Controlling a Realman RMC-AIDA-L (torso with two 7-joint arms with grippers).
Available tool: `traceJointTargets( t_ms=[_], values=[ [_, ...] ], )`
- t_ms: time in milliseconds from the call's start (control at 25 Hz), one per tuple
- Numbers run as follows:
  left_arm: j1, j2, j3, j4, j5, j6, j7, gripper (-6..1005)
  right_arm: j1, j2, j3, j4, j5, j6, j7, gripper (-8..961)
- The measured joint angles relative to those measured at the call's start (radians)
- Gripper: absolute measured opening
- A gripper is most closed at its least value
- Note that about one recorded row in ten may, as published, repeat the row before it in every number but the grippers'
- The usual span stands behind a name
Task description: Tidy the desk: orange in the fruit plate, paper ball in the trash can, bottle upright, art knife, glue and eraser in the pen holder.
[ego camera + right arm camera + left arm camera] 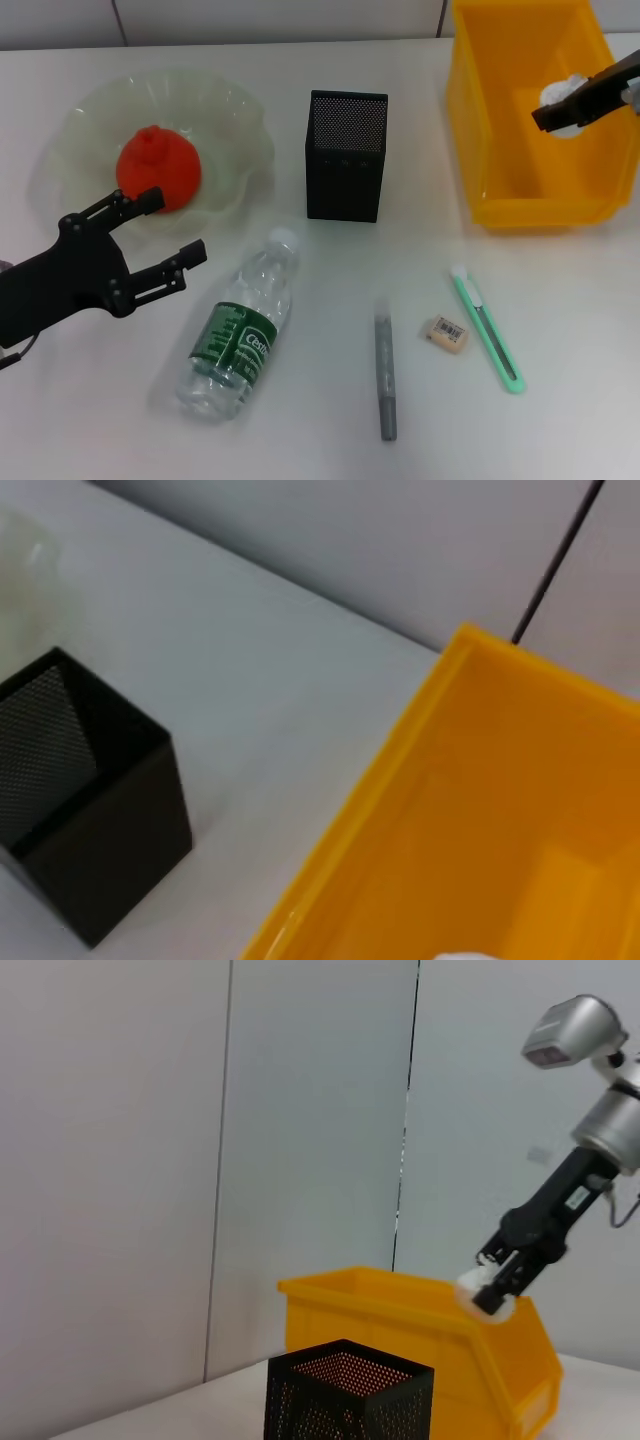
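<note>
The bottle lay on its side on the table, nearest to the robot, with its white cap pointing away toward the pen holder. Beside it lay a grey glue stick, then the eraser, and then the green art knife, each apart from the others. The left gripper hovered just left of the bottle with its fingers spread and empty. Behind it the orange sat in the fruit plate. The pen holder stood upright in the middle. Farthest, on the right, the right gripper was over the trash can, its fingers releasing the paper ball above the opening.
</note>
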Motion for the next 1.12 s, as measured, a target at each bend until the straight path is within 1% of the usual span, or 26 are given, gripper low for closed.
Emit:
traceJointTargets(
  t_ms=[160,280,360,440,480,520,560,600,640,680,720,760,800,840,960,1000,1040,1120],
  values=[
    [0.002,0.0,0.0,0.0,-0.001,0.002,0.0,835,0.005,0.0,0.001,0.023,0.0,0.027,0.0,573],
    [0.004,0.0,0.0,0.0,-0.002,0.014,0.0,835,-0.003,0.0,0.006,0.009,0.008,0.034,0.0,657],
    [0.004,0.0,0.0,0.0,-0.002,0.014,0.0,835,-0.028,0.002,0.006,-0.023,0.04,0.035,-0.002,713],
    [0.003,0.0,0.0,0.0,-0.001,0.018,0.0,835,-0.08,0.002,0.006,-0.079,0.133,0.037,-0.018,714],
    [0.0,0.001,0.0,0.002,-0.001,0.053,-0.006,835,-0.119,0.001,0.007,-0.109,0.2,0.037,-0.039,715],
    [0.0,0.001,0.0,0.002,-0.001,0.053,-0.006,835,-0.158,0.001,0.008,-0.136,0.273,0.041,-0.074,715],
    [-0.001,0.001,0.0,0.005,-0.002,0.068,-0.012,835,-0.207,0.001,0.011,-0.159,0.357,0.047,-0.123,716],
    [-0.001,0.001,0.0,0.005,-0.002,0.068,-0.012,835,-0.313,0.001,0.015,-0.161,0.565,0.058,-0.29,716],
    [-0.001,0.001,0.0,0.005,-0.002,0.068,-0.012,835,-0.313,0.001,0.015,-0.161,0.565,0.058,-0.29,724],
    [-0.001,0.001,-0.006,0.015,-0.006,0.111,-0.033,835,-0.36,0.002,0.016,-0.15,0.653,0.059,-0.374,732],
    [-0.001,0.001,-0.006,0.015,-0.006,0.111,-0.033,835,-0.45,0.002,0.019,-0.084,0.845,0.06,-0.568,740],
    [-0.001,0.0,-0.009,0.034,-0.009,0.131,-0.059,835,-0.45,0.002,0.019,-0.084,0.845,0.06,-0.568,748],
    [-0.001,-0.001,-0.009,0.055,-0.014,0.145,-0.086,835,-0.512,0.002,0.03,0.014,0.982,0.046,-0.755,756],
    [0.0,-0.003,-0.006,0.088,-0.023,0.156,-0.137,835,-0.512,0.002,0.03,0.014,0.982,0.046,-0.755,764],
    [-0.002,-0.007,0.014,0.158,-0.036,0.163,-0.253,836,-0.56,0.0,0.074,0.186,1.119,-0.007,-1.013,788],
    [-0.002,-0.01,0.044,0.196,-0.049,0.165,-0.297,836,-0.562,-0.001,0.124,0.314,1.168,-0.061,-1.158,796],
    [-0.002,-0.01,0.044,0.196,-0.049,0.165,-0.297,836,-0.562,-0.001,0.124,0.314,1.168,-0.061,-1.158,804],
    [0.002,-0.011,0.102,0.227,-0.091,0.17,-0.326,836,-0.54,-0.001,0.185,0.458,1.183,-0.118,-1.29,820]
  ],
)
